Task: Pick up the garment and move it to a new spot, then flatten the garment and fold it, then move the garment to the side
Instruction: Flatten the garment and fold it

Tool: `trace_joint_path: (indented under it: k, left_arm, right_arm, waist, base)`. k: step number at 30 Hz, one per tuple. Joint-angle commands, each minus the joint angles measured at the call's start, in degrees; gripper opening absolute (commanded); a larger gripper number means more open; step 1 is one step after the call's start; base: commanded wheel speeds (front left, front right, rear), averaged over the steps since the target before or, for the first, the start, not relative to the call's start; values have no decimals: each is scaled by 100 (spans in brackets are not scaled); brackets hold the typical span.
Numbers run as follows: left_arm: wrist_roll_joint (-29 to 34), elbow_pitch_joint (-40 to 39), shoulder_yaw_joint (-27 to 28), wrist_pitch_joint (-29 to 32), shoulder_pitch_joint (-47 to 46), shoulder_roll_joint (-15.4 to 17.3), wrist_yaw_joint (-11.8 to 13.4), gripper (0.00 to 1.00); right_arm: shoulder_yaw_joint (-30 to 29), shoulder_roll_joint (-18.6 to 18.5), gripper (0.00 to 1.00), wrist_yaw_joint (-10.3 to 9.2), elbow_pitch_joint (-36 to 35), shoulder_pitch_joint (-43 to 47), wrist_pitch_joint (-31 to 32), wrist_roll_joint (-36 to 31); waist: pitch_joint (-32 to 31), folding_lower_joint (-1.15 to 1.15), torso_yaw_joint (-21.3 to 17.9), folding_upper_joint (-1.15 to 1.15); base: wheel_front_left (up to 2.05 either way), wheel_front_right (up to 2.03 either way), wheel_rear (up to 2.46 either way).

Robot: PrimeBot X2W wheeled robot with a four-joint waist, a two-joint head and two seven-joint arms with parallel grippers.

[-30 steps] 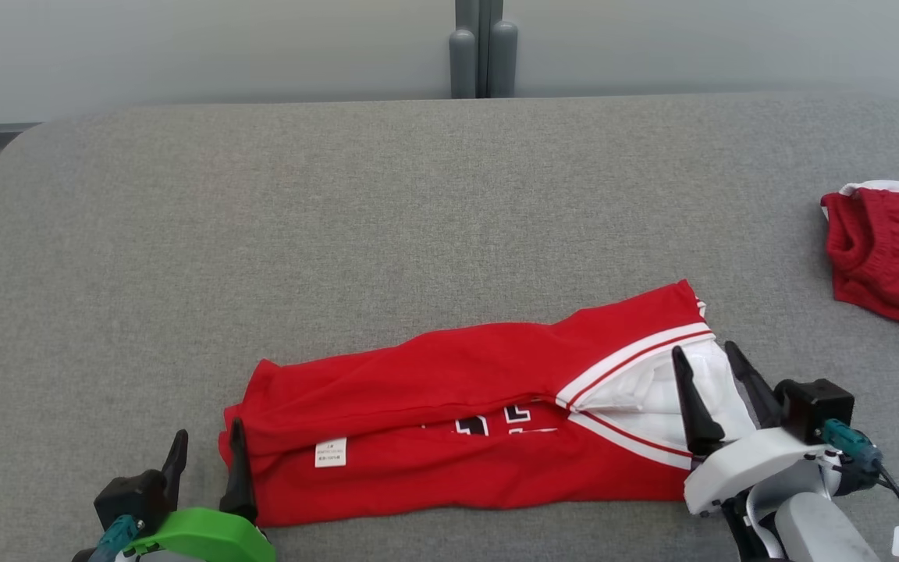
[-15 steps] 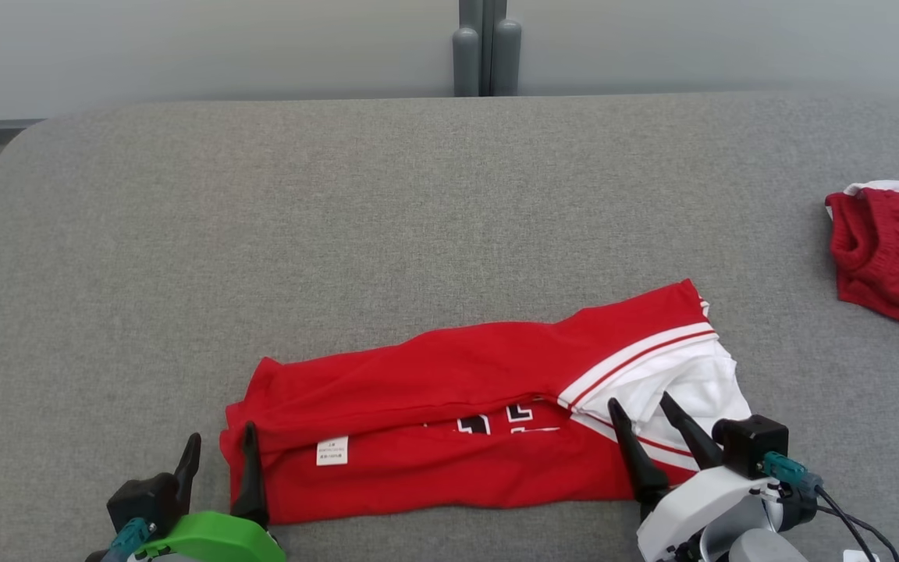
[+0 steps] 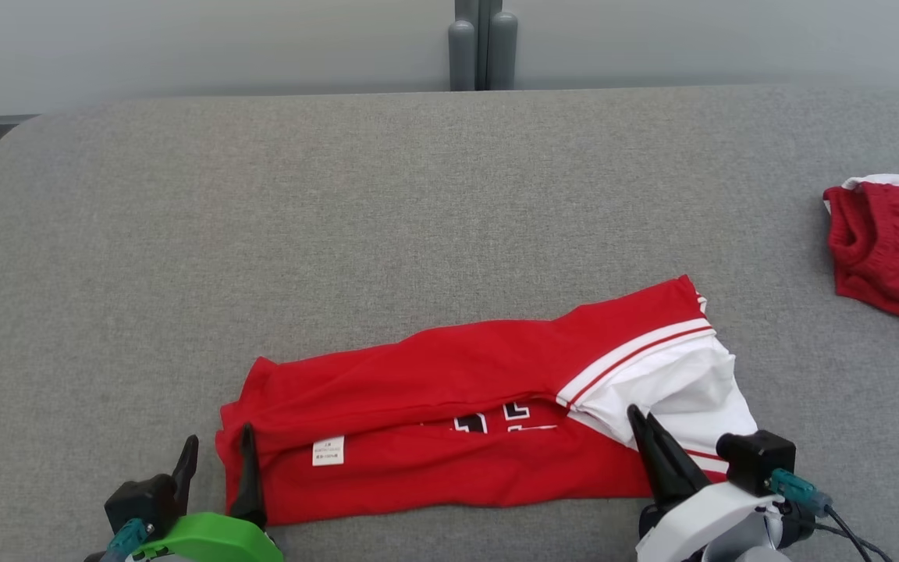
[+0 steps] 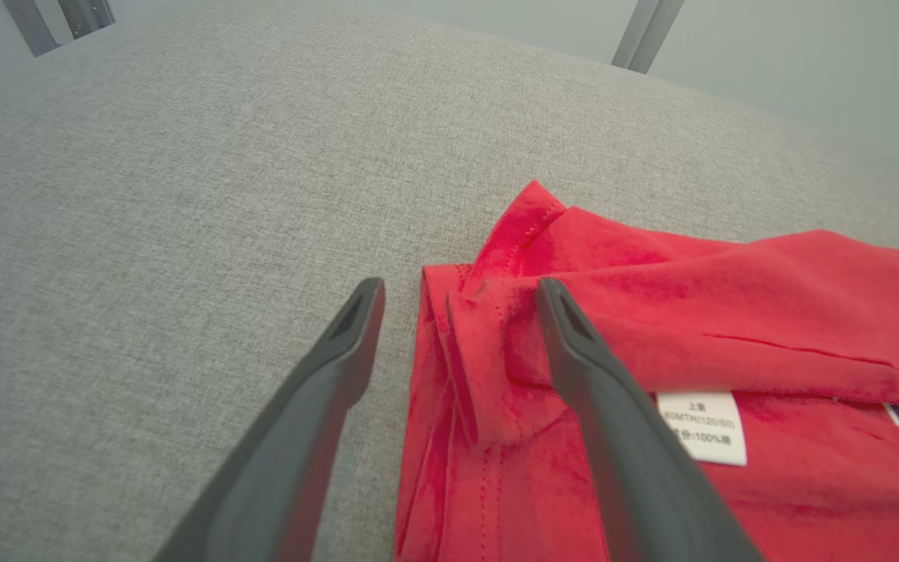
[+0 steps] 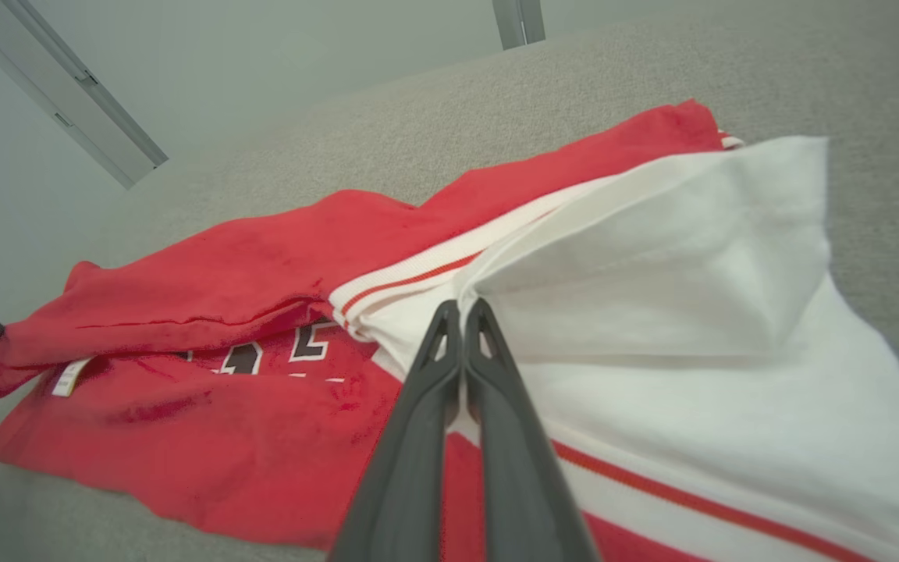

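**Head view.** Garment, a red jersey w/ white trim, lies as a long band along the near edge of the surface, left of centre to right of centre. Right gripper: fingers clenched together, tips at the white end of the garment. Left gripper: fingers spread, at the band's left end, one finger on the cloth and one beside it. Second red garment sits at the right edge, well apart.

**Left wrist view.** Fingers released, nothing grasped. They straddle the stacked hem corner. Label is just beside the right-hand finger.

**Right wrist view.** Fingers pressed shut on a pinch of white cloth where the striped trim meets the white panel. Creases run toward the tips, so it reads as a real grip.

**Step (judged).** Fold in hand, right end secured, left not yet.
- Left should come down and close over all hem layers, not just the top one.
- Then pull the white top layer toward the near edge with the right gripper and keep the band on the table so the fold line stays straight.
- Risk: the thin pinch on the right could slip.

**Count.** Garments 2, of which 1 is the task piece. Grippers 2. Label 1.
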Motion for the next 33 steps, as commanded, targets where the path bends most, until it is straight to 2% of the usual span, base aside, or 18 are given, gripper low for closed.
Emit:
trace_joint_path:
  k: [1, 2, 3, 5, 11, 13, 20, 25, 33]
  left_arm:
    - [29, 7, 17, 5, 15, 25, -27, 100]
    - [40, 7, 28, 5, 24, 25, -32, 100]
    - [47, 9, 36, 5, 28, 25, -34, 100]
    - [82, 9, 58, 5, 19, 26, -36, 100]
    - [145, 35, 132, 5, -10, 26, -45, 100]
    - [125, 3, 147, 5, -31, 26, -45, 100]
    - [102, -72, 85, 5, -73, 26, 30, 100]
    - [109, -92, -2, 5, -176, 25, 16, 100]
    - [91, -34, -87, 5, -282, 26, 12, 100]
  right_arm:
    - [11, 11, 0, -8, -57, 131, -11, 54]
    - [2, -5, 2, -8, -118, 208, -11, 50]
    - [-21, -20, 22, -8, -183, 284, -11, 59]
    - [15, -46, 100, -8, -287, 454, -11, 90]
    - [53, -257, 100, -8, -545, 872, -11, 113]
    - [-208, -409, 100, -8, -895, 1026, -11, 51]
    - [-1015, -423, 100, -8, -1476, 721, -11, -289]
    - [-1171, -462, 100, -9, -947, 73, -11, -656]
    - [-1013, -419, 100, -9, 652, -805, -10, -862]
  waist:
    - [1, 0, -24, 0]
    - [2, 0, -48, 0]
    - [6, 0, -71, 0]
    - [19, 0, -120, 0]
    - [26, 0, -264, 0]
    - [14, 0, -325, 0]
    - [8, 0, -348, 0]
    - [103, 0, -240, 0]
    - [265, 0, 21, 0]
  base:
    - [0, 0, 0]
    - [0, 0, 0]
    - [0, 0, 0]
    - [0, 0, 0]
    - [0, 0, 0]
    - [0, 0, 0]
    - [0, 0, 0]
    - [0, 0, 0]
    - [0, 0, 0]
